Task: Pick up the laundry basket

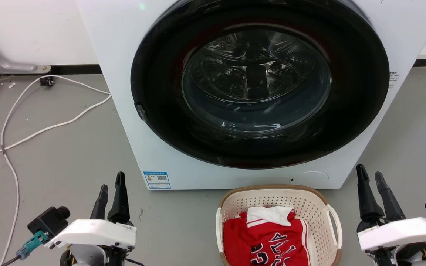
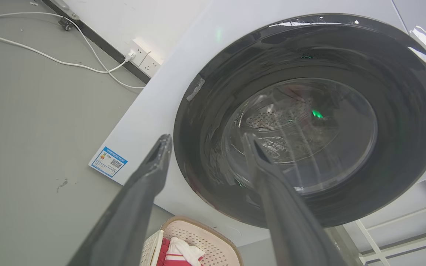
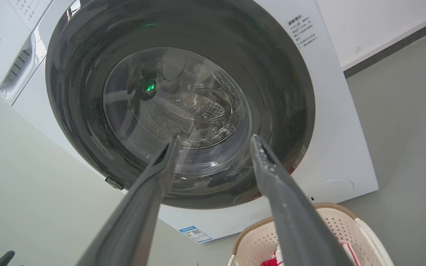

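While parted wide and gripping nothing, aimed fingertips-first at a big white front-loading washing machine with a round dark glass door: left claw and right claw. Between the two claws, nearer the right one, just off its inner side and touched by neither: cream perforated plastic laundry basket, brown woven-look rim, white loop handles. Inside it, crumpled red jersey under a white cloth. Off the left claw's outer side, white cable trailing over grey floor
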Robot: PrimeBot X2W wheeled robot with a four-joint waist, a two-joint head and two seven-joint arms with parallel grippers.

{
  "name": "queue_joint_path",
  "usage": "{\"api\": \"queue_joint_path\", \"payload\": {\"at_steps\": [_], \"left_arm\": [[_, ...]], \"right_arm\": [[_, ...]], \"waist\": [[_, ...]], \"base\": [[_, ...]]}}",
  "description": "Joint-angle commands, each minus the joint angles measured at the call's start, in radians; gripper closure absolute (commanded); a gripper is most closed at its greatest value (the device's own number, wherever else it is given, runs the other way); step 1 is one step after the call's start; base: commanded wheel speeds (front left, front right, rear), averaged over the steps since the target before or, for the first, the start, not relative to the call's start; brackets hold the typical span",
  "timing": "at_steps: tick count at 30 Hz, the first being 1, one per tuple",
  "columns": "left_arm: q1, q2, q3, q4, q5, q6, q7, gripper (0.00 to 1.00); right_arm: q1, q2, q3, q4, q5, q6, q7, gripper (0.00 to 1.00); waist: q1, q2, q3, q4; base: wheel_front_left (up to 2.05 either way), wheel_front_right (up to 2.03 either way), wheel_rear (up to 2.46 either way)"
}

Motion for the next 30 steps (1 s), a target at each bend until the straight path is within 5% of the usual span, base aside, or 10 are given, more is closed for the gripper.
{"api": "queue_joint_path", "payload": {"at_steps": [1,30], "left_arm": [[-0.006,0.004,-0.006,-0.020,0.035,0.001,-0.012,0.00],[0.013,0.005,-0.069,-0.065,0.425,0.052,-0.094,0.00]], "right_arm": [[-0.001,-0.005,0.003,-0.023,-0.040,0.000,-0.011,0.00],[0.035,-0.006,0.026,-0.074,-0.411,0.000,-0.092,0.00]], "waist": [[0.0000,0.0000,0.000,0.000],[0.0000,0.0000,-0.002,0.002]], "base": [[0.00,0.00,0.00],[0.00,0.00,0.00]]}}
